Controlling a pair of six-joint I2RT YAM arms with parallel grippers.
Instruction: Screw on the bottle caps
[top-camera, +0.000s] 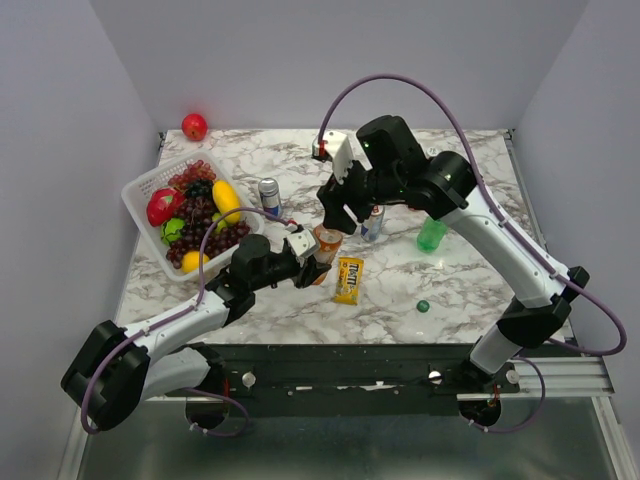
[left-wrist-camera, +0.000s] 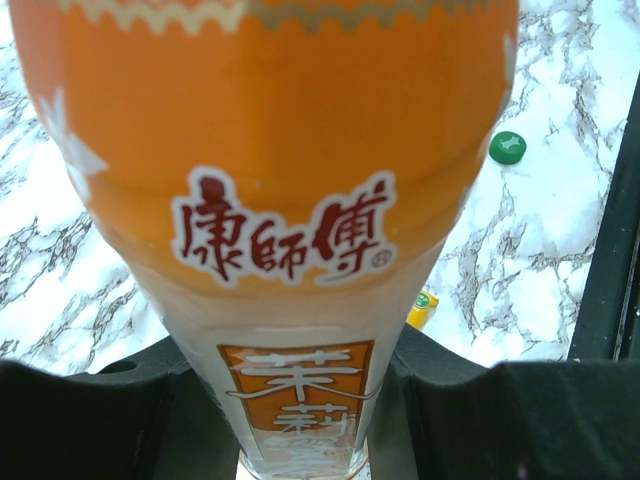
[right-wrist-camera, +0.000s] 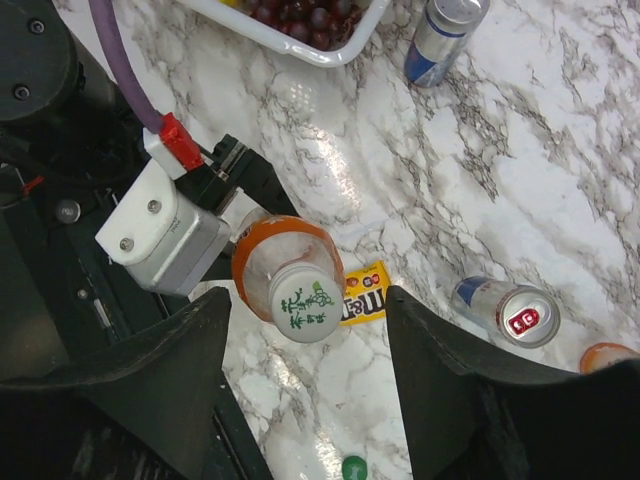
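Where the desk (top-camera: 460, 285) runs closest to my bases, a dark green cap (top-camera: 423, 306) lies loose on the marble, well apart from every bottle. Left of it a yellow candy packet (top-camera: 348, 280) lies flat.

Just past the packet, my left jaws are clenched on the lower body of an orange bottle (top-camera: 326, 246). It stands roughly upright. I cannot tell whether its base touches the desk. In the left wrist view the orange label fills the frame, with my black fingers (left-wrist-camera: 100, 420) pressed in on either side below it.

A white cap (right-wrist-camera: 305, 305) sits on that bottle's neck. I cannot tell how far it is threaded on.

My right jaws hang straight over that cap, released. The fingers (right-wrist-camera: 150, 390) are spread wide to each side, and a gap shows between them and both cap and bottle.

Farther out:
- A blue and silver can (top-camera: 373, 222) stands just right of the right jaws.
- A green bottle (top-camera: 432, 234) stands near that can, on its right.
- A second can (top-camera: 270, 195) stands to the left, near the corner of a white basket (top-camera: 140, 215).
- The basket holds dark grapes (top-camera: 205, 215) along with yellow and red fruit.

Farthest out, a red apple (top-camera: 194, 126) rests at the back edge, beyond the basket.
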